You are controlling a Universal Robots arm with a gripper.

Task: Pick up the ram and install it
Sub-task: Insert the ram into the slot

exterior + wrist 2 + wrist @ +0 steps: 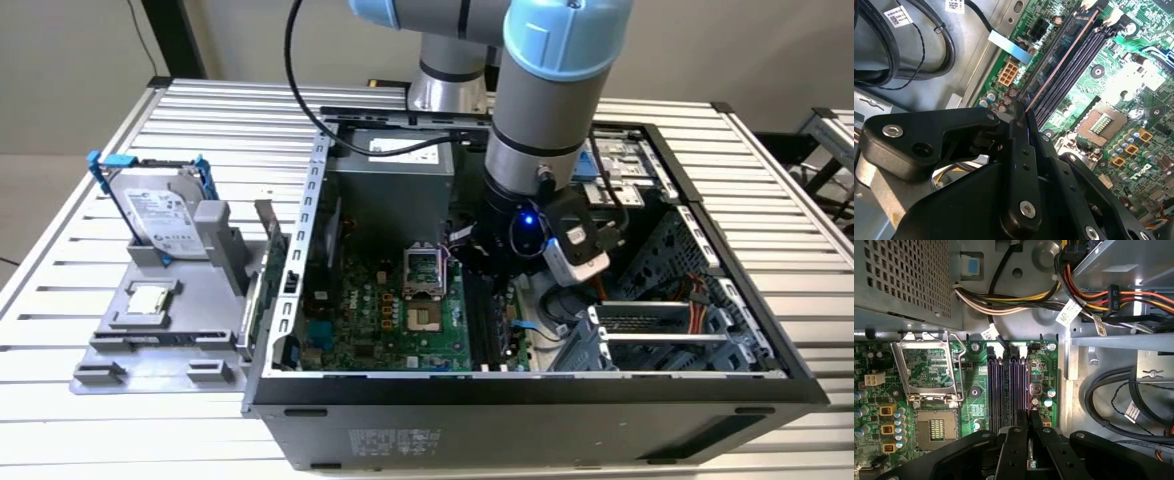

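Ram [1059, 62]: seen edge-on in second wrist view, thin strip standing upright along outermost memory slot [1074, 55] on motherboard [387, 310]; whether fully seated, could not tell.

Gripper [1021, 117]: fingers pinched on ram's near end; sat inside computer case [534, 385], centre of exterior view.

Handling, as judged: light, stiff, thin board; fragile chips and contacts. Best held by flat faces or long edges and kept square to slot, since tilt risked binding.
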